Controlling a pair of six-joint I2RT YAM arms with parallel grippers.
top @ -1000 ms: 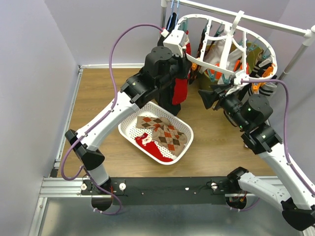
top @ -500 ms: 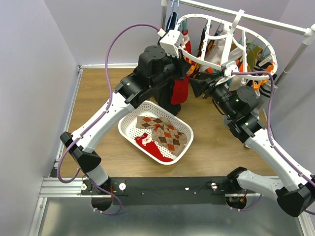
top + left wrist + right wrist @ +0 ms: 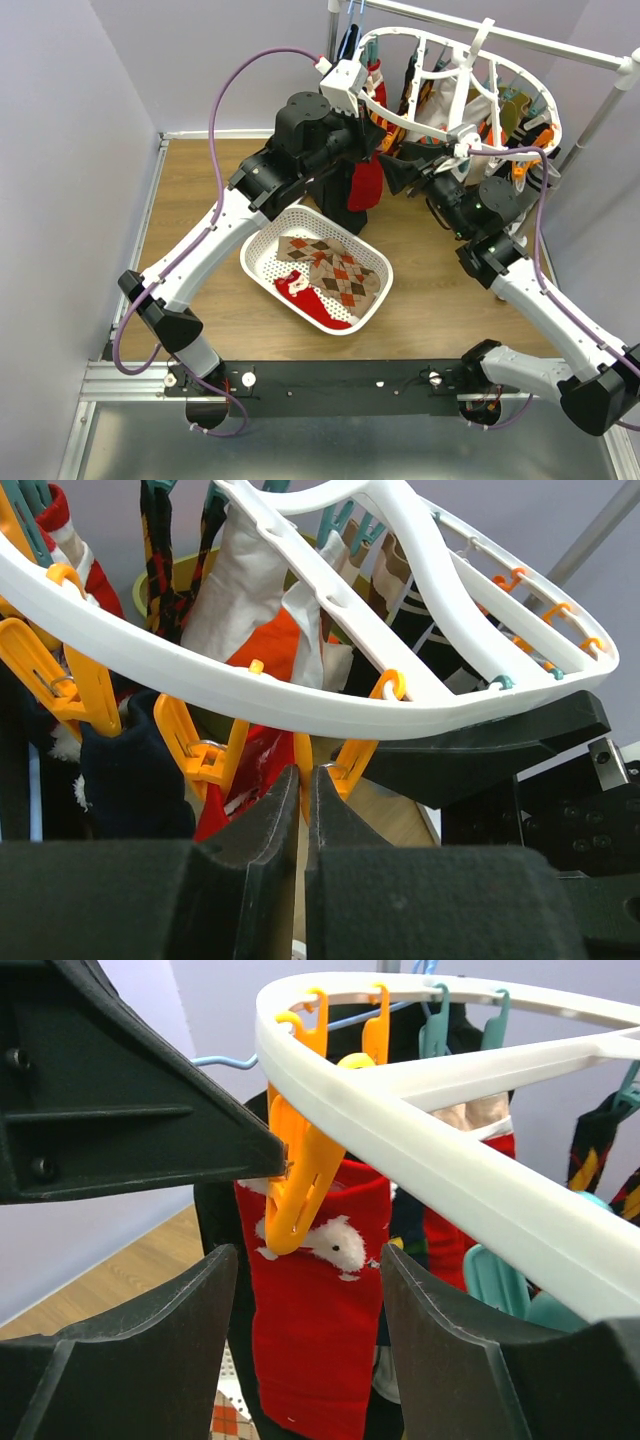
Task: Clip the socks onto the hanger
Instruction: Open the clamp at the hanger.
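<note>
The white oval hanger [image 3: 545,105] hangs from the rail at the back, with orange and teal clips and several socks on it. My left gripper [image 3: 303,775] is shut on the tab of an orange clip [image 3: 345,765] under the hanger's rim [image 3: 200,675]; in the top view it [image 3: 368,140] is at the ring's left end. A red sock with white trim [image 3: 320,1340] hangs from an orange clip [image 3: 300,1175]. My right gripper [image 3: 308,1260] is open just short of the sock without touching it, and in the top view it [image 3: 398,178] is right beside the left gripper.
A white perforated basket [image 3: 262,262] on the wooden floor holds argyle socks [image 3: 335,268] and a red sock [image 3: 310,300]. A dark garment on a thin blue hanger [image 3: 225,1060] hangs behind the red sock. The metal rail [image 3: 560,48] and its post [image 3: 605,110] are at the right.
My right arm has swung left and up, bringing its open gripper to the red sock beside the left gripper. My left arm has shifted slightly up and left at the hanger's rim.
</note>
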